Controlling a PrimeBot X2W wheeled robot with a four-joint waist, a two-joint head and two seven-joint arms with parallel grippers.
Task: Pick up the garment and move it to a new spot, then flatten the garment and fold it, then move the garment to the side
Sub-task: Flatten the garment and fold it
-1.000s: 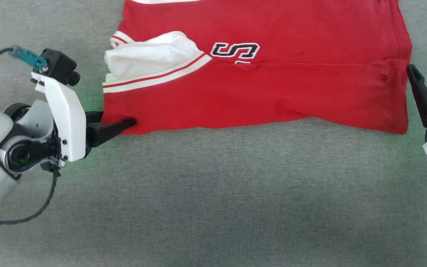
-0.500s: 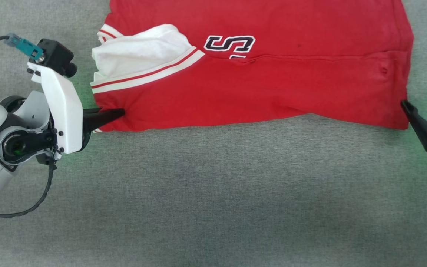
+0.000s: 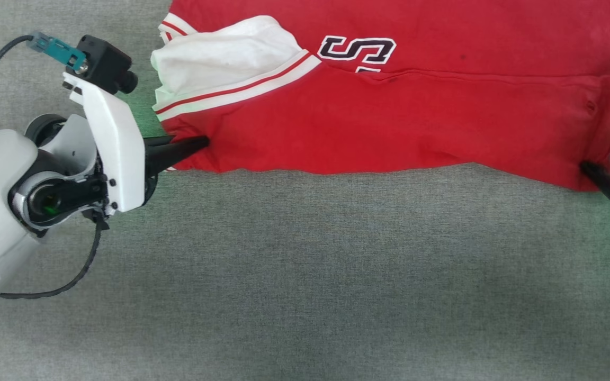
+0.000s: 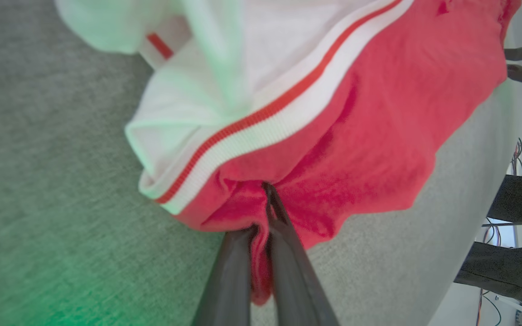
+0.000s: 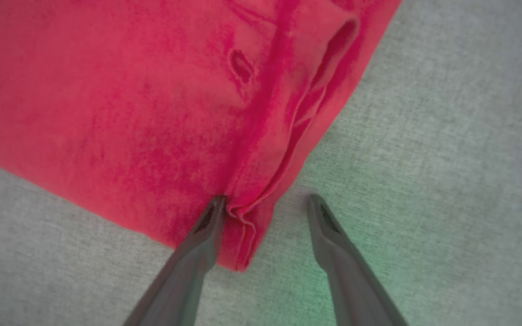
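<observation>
The garment [image 3: 389,111], bright red with a white sleeve panel [image 3: 220,58] and striped trim, lies spread across the top of the head view. My left gripper [image 3: 199,143] is shut on its lower left corner, and the left wrist view shows red cloth [image 4: 379,113] bunched between the closed fingers [image 4: 288,253] of that left gripper [image 4: 258,208]. My right gripper [image 3: 604,159] stands open at the lower right corner. In the right wrist view the garment [image 5: 107,90] has its folded corner edge between the spread fingers of the right gripper [image 5: 266,201], against the left finger [image 5: 206,222].
A grey fabric surface [image 3: 310,275] stretches wide below the garment. In the left wrist view, the surface's edge [image 4: 483,149] runs down the right side, with dark shapes [image 4: 514,203] and cables beyond it.
My left gripper has shut on the garment's lower left corner. The right gripper has come down and in until its fingers straddle the lower right corner. The head camera has shifted.
</observation>
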